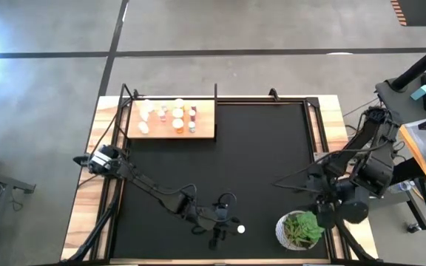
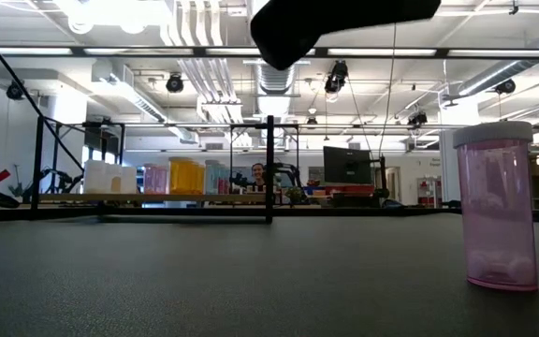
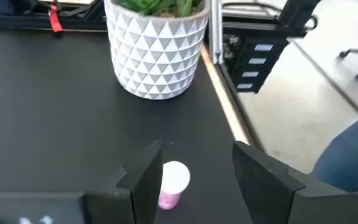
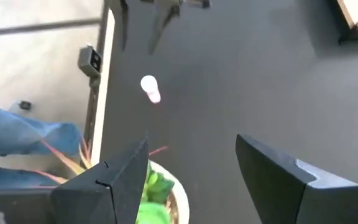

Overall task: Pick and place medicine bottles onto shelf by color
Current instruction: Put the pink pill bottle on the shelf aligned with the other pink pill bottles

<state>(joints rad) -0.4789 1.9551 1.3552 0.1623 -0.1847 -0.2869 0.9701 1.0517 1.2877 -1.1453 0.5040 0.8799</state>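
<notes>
pink and white-capped, one medicine bottle (image 1: 240, 229) stands on the black mat (image 1: 257, 162) near 6 o'clock, just beside the left claw (image 1: 219, 235), whose fingers (image 3: 146, 180) are spread and hold nothing. the shelf (image 1: 202, 127) at 11 o'clock carries other bottles (image 1: 177, 118). the right claw (image 4: 191, 180), also spread, hangs above the plant (image 1: 300, 229) at 5 o'clock.

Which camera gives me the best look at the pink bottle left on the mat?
The low view: the pink bottle stands upright, close and unobstructed. The left wrist view shows it beside the left gripper; the high view and the right wrist view show only a small white-capped dot.
</notes>
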